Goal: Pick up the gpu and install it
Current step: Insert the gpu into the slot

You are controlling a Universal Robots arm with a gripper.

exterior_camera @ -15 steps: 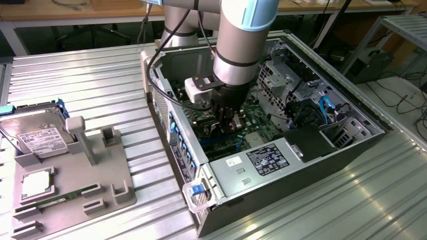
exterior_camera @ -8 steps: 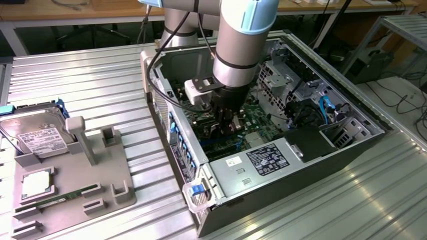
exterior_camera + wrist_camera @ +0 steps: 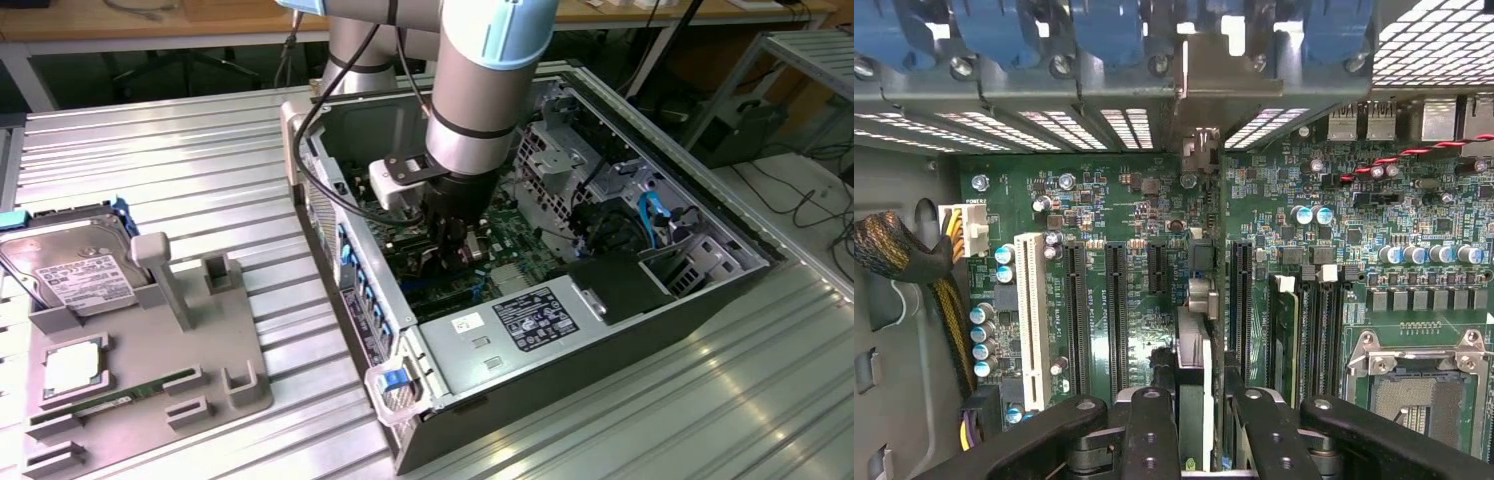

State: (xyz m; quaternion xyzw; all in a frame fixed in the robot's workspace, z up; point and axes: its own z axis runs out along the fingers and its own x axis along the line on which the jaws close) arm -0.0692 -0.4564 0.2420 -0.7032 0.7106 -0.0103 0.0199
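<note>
SURFACE: ribbed metal tabletop (image 3: 160, 150) | ROOM: wooden benches behind | HAND (image 3: 1192, 420): clamped on gpu (image 3: 1194, 370), edge-on above motherboard (image 3: 1134, 290) inside case (image 3: 441, 370)

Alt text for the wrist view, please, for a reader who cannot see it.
The black two-fingered gripper holds the thin dark gpu card edge-on above the green motherboard, lined up with a long black expansion slot. A white slot and blue bracket clips flank the board.

gpu (image 3: 1194, 385) | thin card, seen edge-on | upright between tool fingers (image 3: 1154, 430) | over green motherboard slots, inside case
</note>
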